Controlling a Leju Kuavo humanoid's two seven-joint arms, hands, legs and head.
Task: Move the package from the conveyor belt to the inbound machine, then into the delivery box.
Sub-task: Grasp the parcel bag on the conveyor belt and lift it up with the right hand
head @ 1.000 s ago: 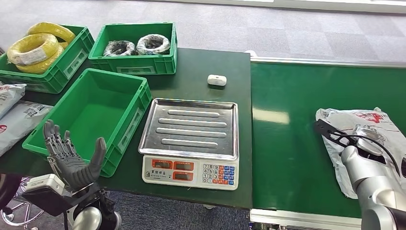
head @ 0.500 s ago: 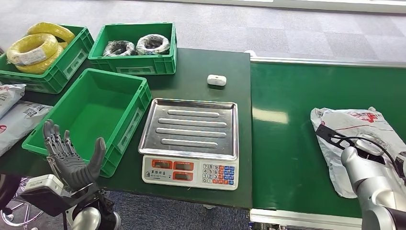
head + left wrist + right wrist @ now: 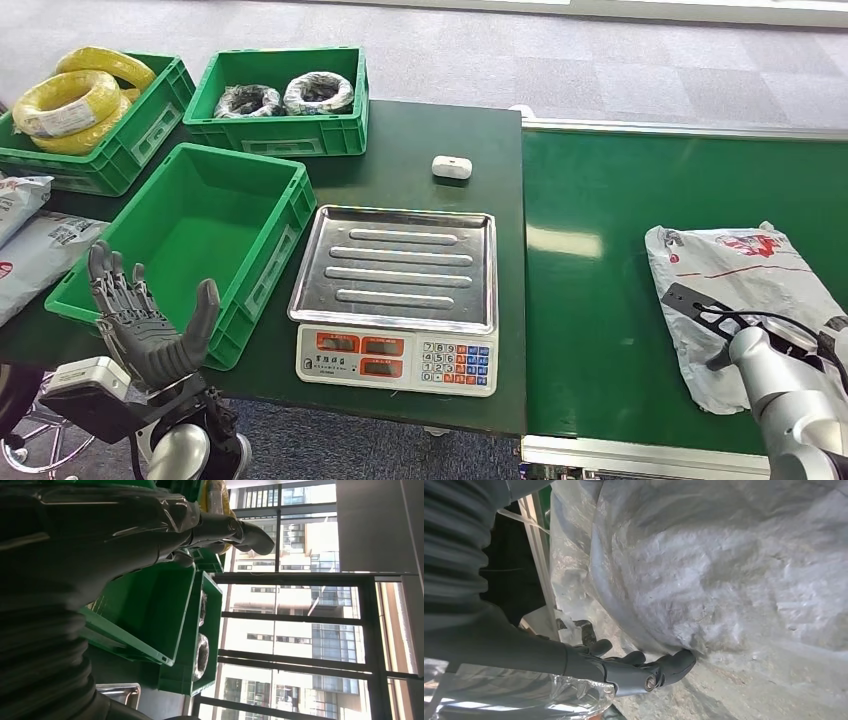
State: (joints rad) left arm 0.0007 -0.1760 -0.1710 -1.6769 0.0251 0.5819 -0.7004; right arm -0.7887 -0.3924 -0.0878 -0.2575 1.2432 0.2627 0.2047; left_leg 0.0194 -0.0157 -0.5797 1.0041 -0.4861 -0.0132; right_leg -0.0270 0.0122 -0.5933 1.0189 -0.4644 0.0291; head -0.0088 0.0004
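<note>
Green belt (image 3: 620, 250) on the right of the head view, adjoining a dark green table (image 3: 420, 150) on the left. On the table, nearest the belt, stands the scale (image 3: 395, 300) with a steel tray and a keypad front. Beside the scale lies a green box (image 3: 255, 250) with nothing in it. Behind it are two further crates: one (image 3: 160, 120) holding yellow coils (image 3: 65, 100), the other (image 3: 280, 135) holding two dark coils (image 3: 320, 92). Grey bags (image 3: 30, 250) lie at the table's left edge. A small white device (image 3: 452, 167) sits on the table behind the scale. The package (image 3: 730, 270), a crumpled grey-white bag with red print, lies on the belt near its right end. The right hand (image 3: 624, 670) is at the package, its dark fingertips (image 3: 679, 661) touching the wrinkled film; whether it grips cannot be told. The right arm (image 3: 790, 390) enters from the lower right, over the package's near edge. The left hand (image 3: 150, 325) is raised in front of the box, palm up, fingers spread, holding nothing.
</note>
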